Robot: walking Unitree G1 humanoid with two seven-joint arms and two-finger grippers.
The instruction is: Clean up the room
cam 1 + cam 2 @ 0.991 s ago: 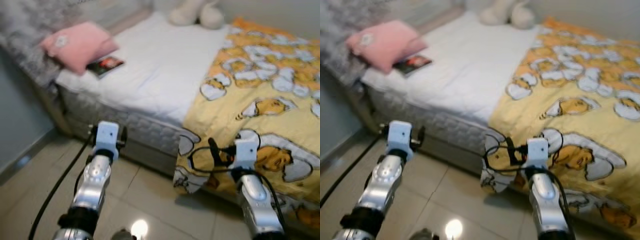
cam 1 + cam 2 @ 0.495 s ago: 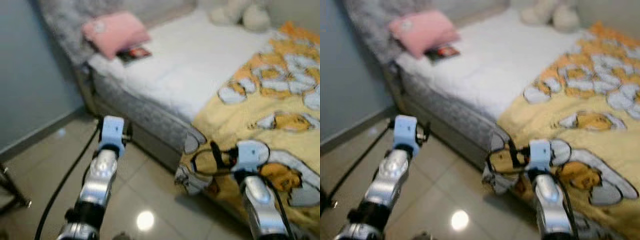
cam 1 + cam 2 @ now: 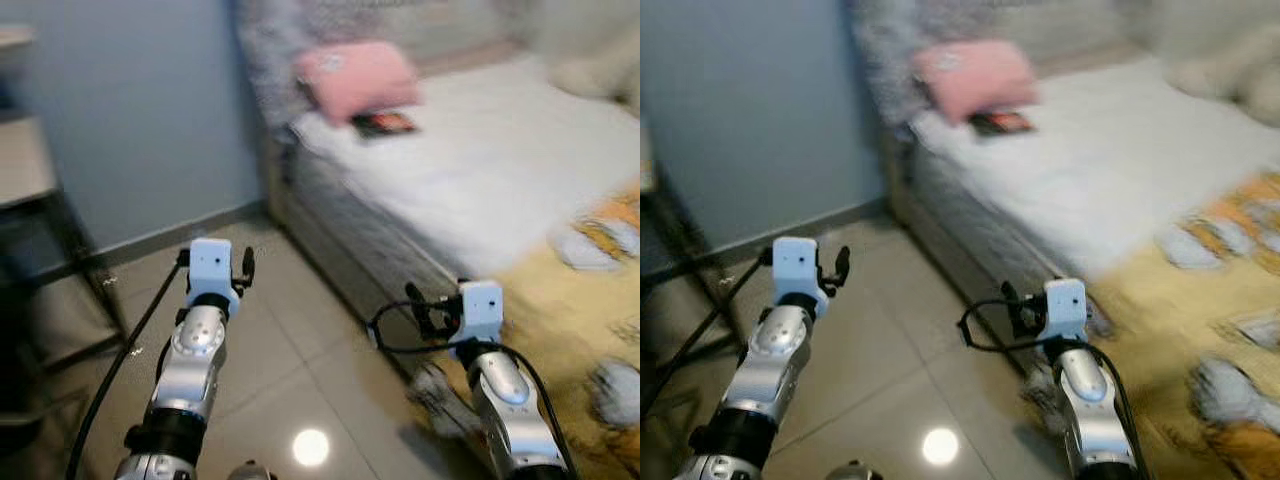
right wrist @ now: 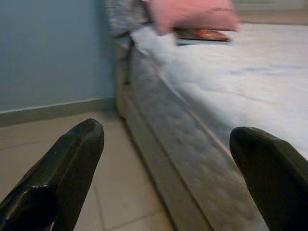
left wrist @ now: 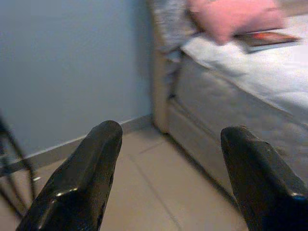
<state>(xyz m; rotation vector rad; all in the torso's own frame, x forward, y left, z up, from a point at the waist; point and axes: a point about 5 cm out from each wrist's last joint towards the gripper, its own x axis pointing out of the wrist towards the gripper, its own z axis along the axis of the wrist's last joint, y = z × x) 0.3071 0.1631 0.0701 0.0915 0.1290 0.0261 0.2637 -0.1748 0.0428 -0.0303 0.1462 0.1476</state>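
Robot beside the bed, both hands empty

The left pincer [image 3: 246, 268] and right pincer [image 3: 412, 300] are both wide open, holding nothing, out over the tiled floor [image 3: 290, 370]. The book [image 3: 384, 123] lies on the bed [image 3: 480, 170] just beside the pink pillow [image 3: 355, 78], well apart from both. The picture is blurry, so the robot might bump the bed's side or the dark rack [image 3: 40, 260].

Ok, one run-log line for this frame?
left gripper open, empty | right gripper open, empty | pink pillow, book on bed
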